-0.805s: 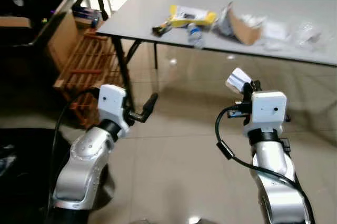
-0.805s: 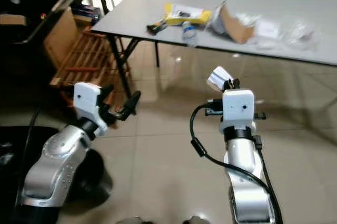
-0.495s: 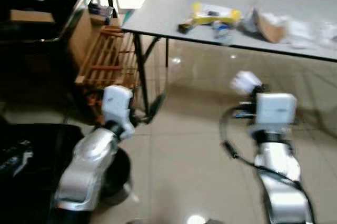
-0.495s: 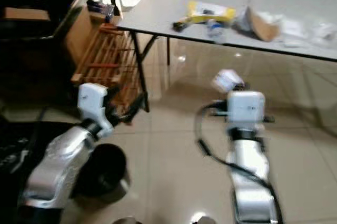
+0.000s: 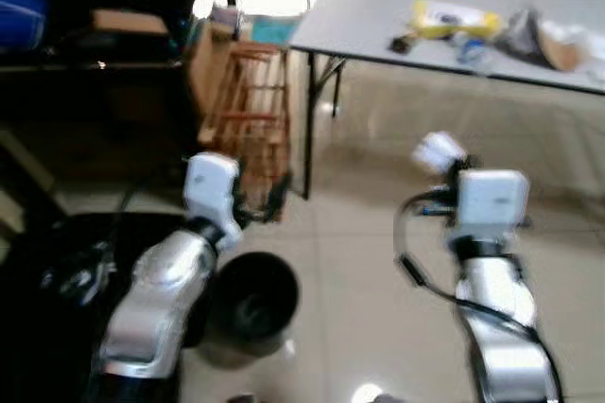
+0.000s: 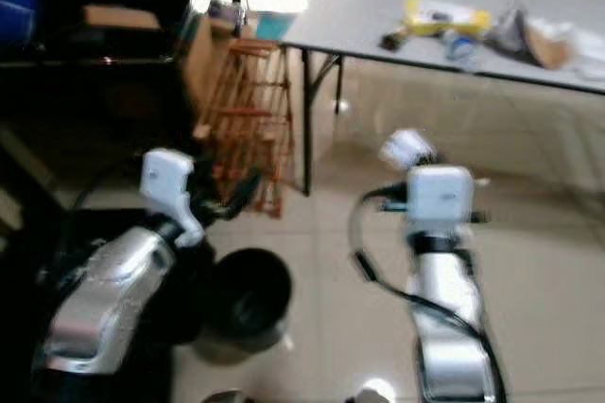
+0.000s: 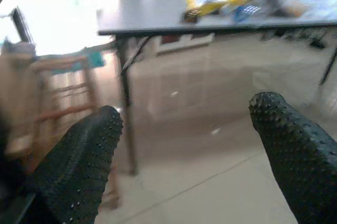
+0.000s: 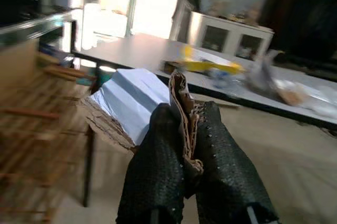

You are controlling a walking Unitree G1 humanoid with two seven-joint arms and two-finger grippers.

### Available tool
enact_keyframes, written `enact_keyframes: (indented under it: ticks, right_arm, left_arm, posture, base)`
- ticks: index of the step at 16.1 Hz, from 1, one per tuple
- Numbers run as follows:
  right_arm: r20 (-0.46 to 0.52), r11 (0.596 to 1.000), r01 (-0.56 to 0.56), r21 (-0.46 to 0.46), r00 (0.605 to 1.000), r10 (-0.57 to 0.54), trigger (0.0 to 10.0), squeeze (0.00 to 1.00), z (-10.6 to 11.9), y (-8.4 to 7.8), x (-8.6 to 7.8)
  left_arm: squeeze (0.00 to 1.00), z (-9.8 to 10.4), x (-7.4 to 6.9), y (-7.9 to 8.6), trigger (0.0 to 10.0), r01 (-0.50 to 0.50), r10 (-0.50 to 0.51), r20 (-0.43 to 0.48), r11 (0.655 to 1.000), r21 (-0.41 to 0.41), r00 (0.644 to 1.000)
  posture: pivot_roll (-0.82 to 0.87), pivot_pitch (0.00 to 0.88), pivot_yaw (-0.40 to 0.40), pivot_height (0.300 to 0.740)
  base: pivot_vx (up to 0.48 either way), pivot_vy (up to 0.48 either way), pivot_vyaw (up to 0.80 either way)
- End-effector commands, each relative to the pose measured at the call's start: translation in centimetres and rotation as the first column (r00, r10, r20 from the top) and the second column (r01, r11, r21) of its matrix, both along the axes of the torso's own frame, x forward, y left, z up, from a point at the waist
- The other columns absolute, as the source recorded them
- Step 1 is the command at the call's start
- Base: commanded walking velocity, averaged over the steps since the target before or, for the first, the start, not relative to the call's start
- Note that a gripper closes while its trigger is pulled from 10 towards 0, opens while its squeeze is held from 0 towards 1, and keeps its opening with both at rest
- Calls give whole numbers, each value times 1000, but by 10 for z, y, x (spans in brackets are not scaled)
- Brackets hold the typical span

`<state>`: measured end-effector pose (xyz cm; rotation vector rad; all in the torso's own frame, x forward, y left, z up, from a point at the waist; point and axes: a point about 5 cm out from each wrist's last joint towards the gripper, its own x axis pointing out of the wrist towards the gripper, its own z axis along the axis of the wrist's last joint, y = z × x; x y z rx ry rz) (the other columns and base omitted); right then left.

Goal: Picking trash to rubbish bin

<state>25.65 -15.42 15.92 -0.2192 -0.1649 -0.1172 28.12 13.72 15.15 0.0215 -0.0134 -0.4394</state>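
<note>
The right gripper (image 8: pixel 184 129) clamps a torn, white-faced cardboard scrap (image 8: pixel 131 103); the left gripper (image 7: pixel 184 145) gapes, pads (image 7: pixel 84 155) pebbled; round black bin (image 5: pixel 250 299) below.

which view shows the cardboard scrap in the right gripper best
The right wrist view: the cardboard scrap sits close up, pinched between the right gripper's fingers, its torn brown edge and pale face clear. The eye views show a small blurred white patch above the wrist.

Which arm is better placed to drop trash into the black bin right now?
Right: the right gripper is already shut on a cardboard scrap. The left gripper, open, holds nothing, though it hangs nearer the black bin.
</note>
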Motion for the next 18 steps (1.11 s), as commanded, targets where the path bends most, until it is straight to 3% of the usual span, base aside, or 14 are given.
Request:
enact_keyframes:
  ticks: [1, 11, 18]
  right_arm:
    - [6, 1000, 24, -8, 1000, -24, 10000, 0, 2, -7, -1]
    - [-21, 1000, 23, 3, 1000, -23, 10000, 0, -4, -7, -1]
    - [-39, 1000, 22, 2, 999, -22, 10000, 0, -8, -6, -2]
  left_arm:
    - [0, 2, 0, -5, 10000, 15, -15, 16, 1000, 0, 1000]
    - [0, 4, -2, -9, 10000, 42, -42, 26, 999, 11, 999]
    - [0, 2, -3, -12, 10000, 54, -55, 23, 998, 21, 998]
  posture:
    - [-13, 97, 25, 740]
    - [-9, 100, 28, 740]
    - [-11, 105, 27, 740]
  base:
    - [0, 0, 0]
    - [0, 0, 0]
    - [0, 0, 751]
